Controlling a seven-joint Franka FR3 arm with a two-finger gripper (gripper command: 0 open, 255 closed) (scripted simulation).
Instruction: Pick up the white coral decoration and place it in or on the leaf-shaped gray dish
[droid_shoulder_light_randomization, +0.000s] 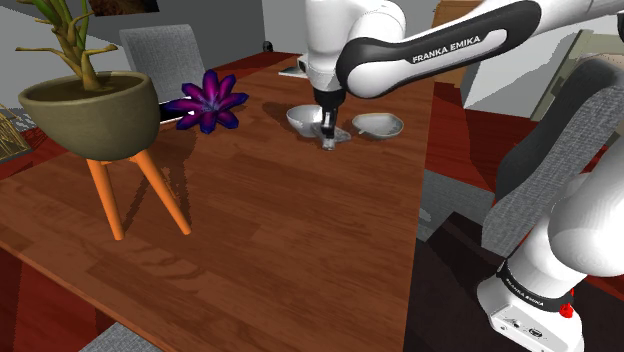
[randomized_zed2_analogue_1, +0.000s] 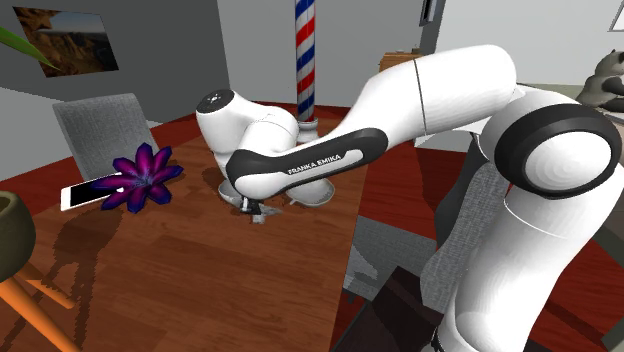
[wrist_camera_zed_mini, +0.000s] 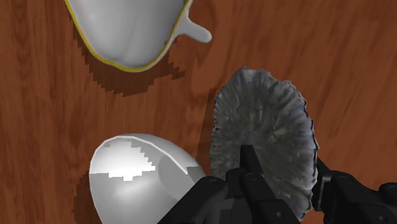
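Gripper is pinched narrow on the coral decoration, one finger on each face, low over the table, just beside the white bowl and near the leaf-shaped dish. Suggest: lift straight up to clear the dish's yellowish rim, traverse over its hollow, lower before letting go, stay off the bowl. Coral reads as a grey, ruffled, fan-like disc, rough-faced, held on edge; thin, so likely to pivot in the pinch.
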